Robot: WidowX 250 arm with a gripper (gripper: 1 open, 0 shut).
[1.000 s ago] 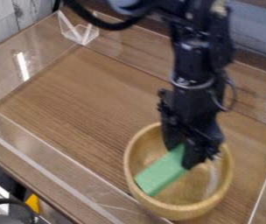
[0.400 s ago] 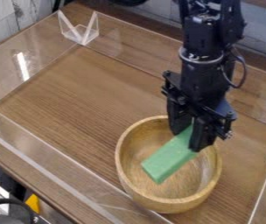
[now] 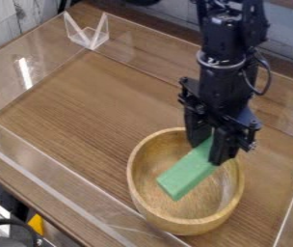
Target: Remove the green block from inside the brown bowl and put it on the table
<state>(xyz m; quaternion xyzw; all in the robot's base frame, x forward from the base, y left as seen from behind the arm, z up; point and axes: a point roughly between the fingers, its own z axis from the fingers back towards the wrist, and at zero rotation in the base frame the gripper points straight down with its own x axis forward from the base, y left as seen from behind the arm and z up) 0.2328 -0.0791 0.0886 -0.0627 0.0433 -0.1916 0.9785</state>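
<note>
The brown bowl (image 3: 150, 201) sits on the table (image 3: 97, 106) at the lower right. Inside it the green block (image 3: 185, 177) slants from lower left up to the right, its upper end between my black gripper's (image 3: 219, 154) fingers. The gripper comes down from above into the bowl and is shut on that upper end. The block's lower end is at or near the bowl's floor; contact is unclear.
Clear acrylic walls (image 3: 39, 58) ring the tabletop, with a clear bracket (image 3: 88, 32) at the far left corner. The near wall (image 3: 59, 198) runs close by the bowl's left side. Open wood stretches left of and behind the bowl.
Over the last second the arm rose and shifted slightly, lifting the block's upper end; the bowl appears a little higher in frame. Since the last earlier frame nothing has visibly moved.
</note>
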